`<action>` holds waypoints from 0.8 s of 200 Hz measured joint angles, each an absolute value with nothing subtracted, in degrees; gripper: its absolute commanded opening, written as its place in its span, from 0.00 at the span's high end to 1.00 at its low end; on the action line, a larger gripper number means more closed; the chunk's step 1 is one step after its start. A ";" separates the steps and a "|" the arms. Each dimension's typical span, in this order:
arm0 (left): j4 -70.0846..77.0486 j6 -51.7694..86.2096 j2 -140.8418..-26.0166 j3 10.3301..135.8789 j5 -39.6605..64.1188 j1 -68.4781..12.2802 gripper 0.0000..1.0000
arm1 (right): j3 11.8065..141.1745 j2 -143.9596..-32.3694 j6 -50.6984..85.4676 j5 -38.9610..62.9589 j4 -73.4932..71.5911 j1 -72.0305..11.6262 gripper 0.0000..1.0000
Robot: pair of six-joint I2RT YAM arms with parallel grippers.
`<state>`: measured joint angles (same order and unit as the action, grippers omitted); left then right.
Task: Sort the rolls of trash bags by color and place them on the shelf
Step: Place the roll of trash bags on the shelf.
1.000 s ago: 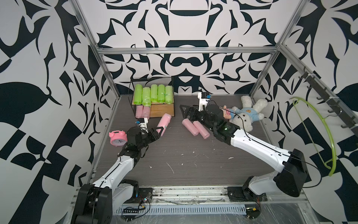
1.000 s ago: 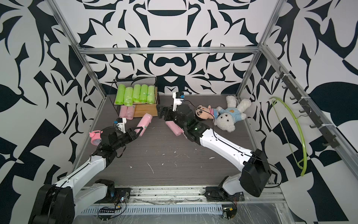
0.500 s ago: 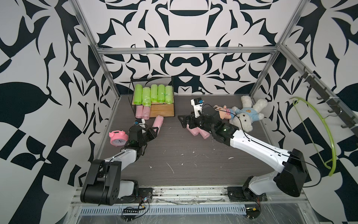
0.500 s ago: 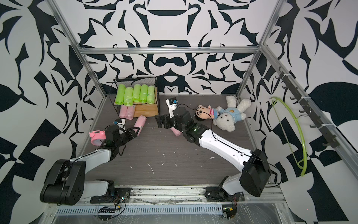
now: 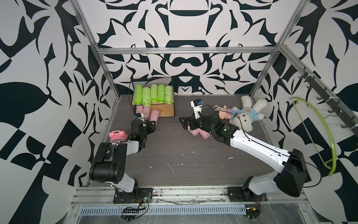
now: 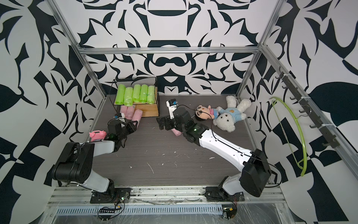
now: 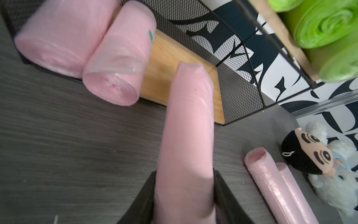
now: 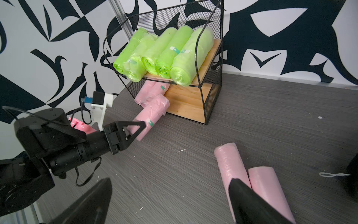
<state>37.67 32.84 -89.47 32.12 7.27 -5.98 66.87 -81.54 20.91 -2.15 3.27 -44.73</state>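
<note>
one pink roll (image 7: 188, 126) clamped in left gripper (image 5: 152, 124) | right gripper (image 5: 185, 124) spread wide

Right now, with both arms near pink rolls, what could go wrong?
1. The left gripper grips the held pink roll by its near end; the far tip, at the lower board, may shove the neighbouring pink roll.
2. The open right gripper has one finger over the seam of two touching loose pink rolls; closing may grab both or knock one away.
</note>
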 measured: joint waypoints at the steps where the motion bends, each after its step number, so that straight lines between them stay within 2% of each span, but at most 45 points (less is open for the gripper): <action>1: 37.67 32.77 -89.56 32.27 7.22 -5.98 1.00 | 66.87 -81.54 20.86 -2.17 3.25 -44.73 0.00; 91: 38.59 33.61 -98.39 39.44 2.63 -5.85 1.00 | 65.14 -81.30 19.94 -2.35 3.20 -44.73 0.00; 160: 39.99 36.10 -104.51 43.53 1.52 -5.87 0.85 | 63.88 -81.25 19.97 -2.35 3.29 -44.73 0.00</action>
<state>39.99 36.10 -104.51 43.53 1.52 -5.87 63.88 -81.25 19.97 -2.35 3.29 -44.73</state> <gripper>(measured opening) 0.412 0.995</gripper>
